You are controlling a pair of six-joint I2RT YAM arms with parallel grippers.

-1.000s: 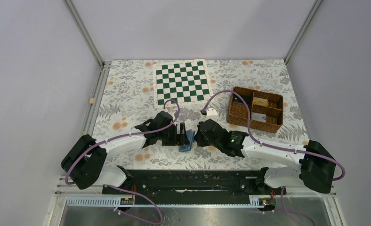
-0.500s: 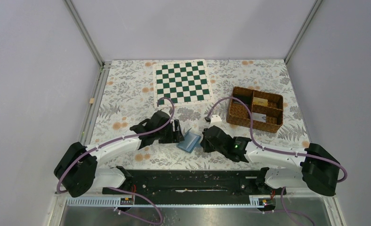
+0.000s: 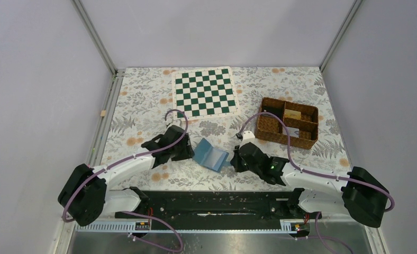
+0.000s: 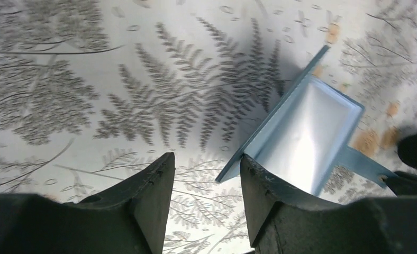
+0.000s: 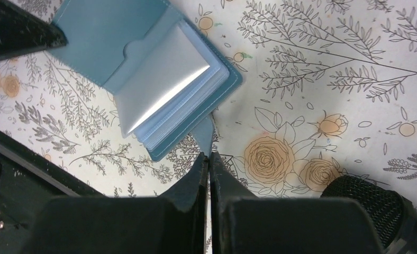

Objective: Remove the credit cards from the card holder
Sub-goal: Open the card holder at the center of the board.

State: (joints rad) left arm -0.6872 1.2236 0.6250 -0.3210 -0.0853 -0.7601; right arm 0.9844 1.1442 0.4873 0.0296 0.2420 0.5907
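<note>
— Fallen open since a second ago: card holder (image 3: 210, 154) no longer upright between the arms but spread on the flowered table cover (image 3: 143, 106), midway between the two grippers, both arms drawn apart.
— And the grip?
— Left gripper's jaws part open with the edge of the holder's raised leaf between them. Right gripper (image 5: 207, 160) clenched, seemingly on the holder's thin strap tab; hard to be sure from that angle.
— Credit cards?
— None seen; perhaps tucked inside the sleeves.
— Risks?
— Dragging the whole holder by that strap instead of freeing a card. Slipping off the slick sleeves. Folding shut again once let go.
— Look of it?
— Matt blue cover outside, pale glossy pockets stacked like pages, thin rectangular leaves, rounded corners.
</note>
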